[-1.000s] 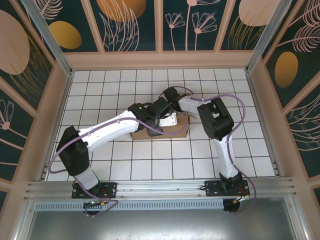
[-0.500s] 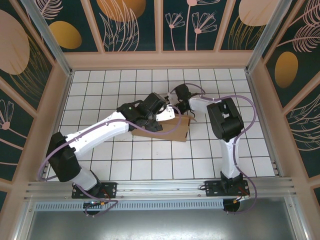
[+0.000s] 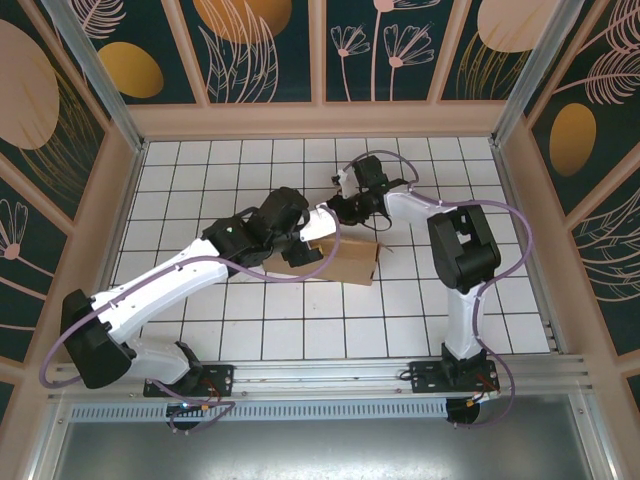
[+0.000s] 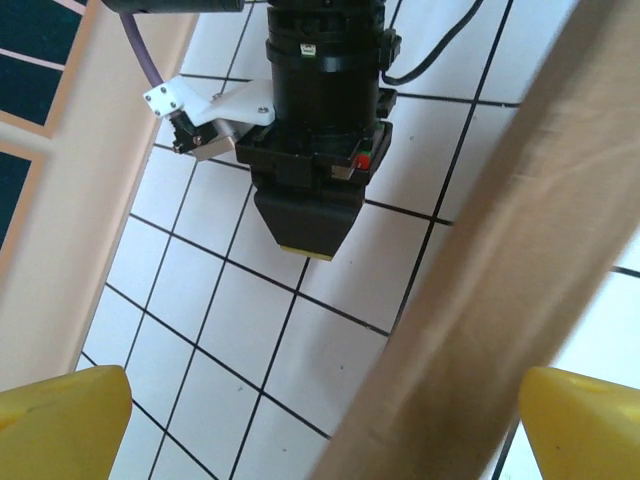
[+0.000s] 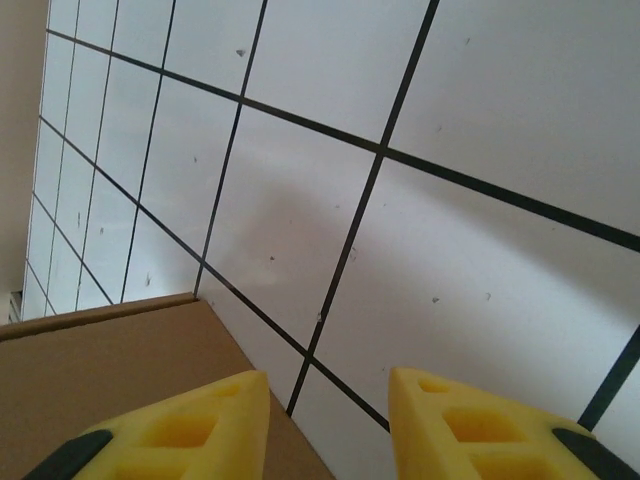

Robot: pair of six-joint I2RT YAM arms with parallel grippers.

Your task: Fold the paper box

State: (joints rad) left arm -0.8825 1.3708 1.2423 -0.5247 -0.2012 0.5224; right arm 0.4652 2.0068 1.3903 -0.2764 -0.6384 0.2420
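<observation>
The paper box (image 3: 348, 262) is plain brown cardboard and lies mid-table on the white tiles. My left gripper (image 3: 312, 224) hovers at its far left corner. In the left wrist view the left gripper (image 4: 320, 430) is wide open, and a blurred edge of the paper box (image 4: 480, 280) runs diagonally between the yellow fingertips (image 4: 60, 420). My right gripper (image 3: 336, 207) hangs just beyond the box's far edge. In the right wrist view the right gripper (image 5: 330, 425) is open over bare tile, with a corner of the paper box (image 5: 100, 370) beside its left finger.
The black right gripper body (image 4: 320, 150) faces the left wrist camera from close by. The tiled table (image 3: 300, 330) is ringed by a raised wooden wall (image 3: 320, 120), and the metal rail (image 3: 320, 375) with both arm bases runs along the near edge.
The left gripper has opened wide and risen straight up. The right gripper has lifted away toward the far side. More of the box top is uncovered.
</observation>
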